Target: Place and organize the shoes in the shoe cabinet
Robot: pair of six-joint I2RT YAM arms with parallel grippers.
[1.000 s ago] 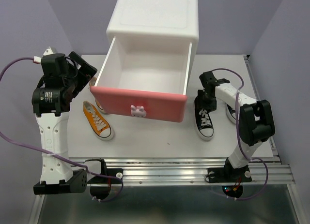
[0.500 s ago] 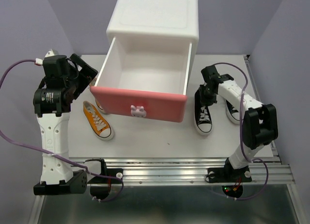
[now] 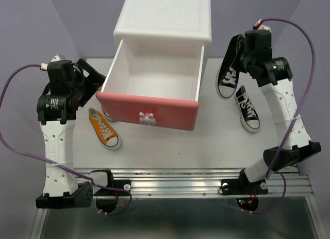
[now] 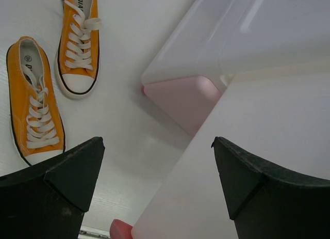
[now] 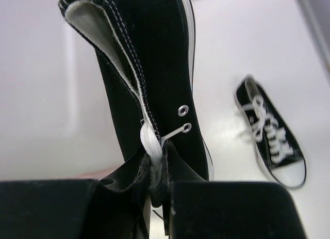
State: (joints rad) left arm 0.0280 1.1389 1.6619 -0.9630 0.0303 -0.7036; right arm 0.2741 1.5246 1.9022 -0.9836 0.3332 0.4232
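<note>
Boxy, glossy white shoe cabinet [image 3: 162, 22], pink drawer [image 3: 147, 112] pulled out.
Right of cabinet, black canvas sneaker [image 3: 229, 68] in the air, pinched at tongue by closed right gripper [image 5: 157, 190]; mate [image 3: 247, 109] flat on table [image 3: 170, 146]. Left of cabinet, orange pair [image 4: 36, 115], one half hidden from above; left gripper [image 4: 154, 182] wide open, empty.
</note>
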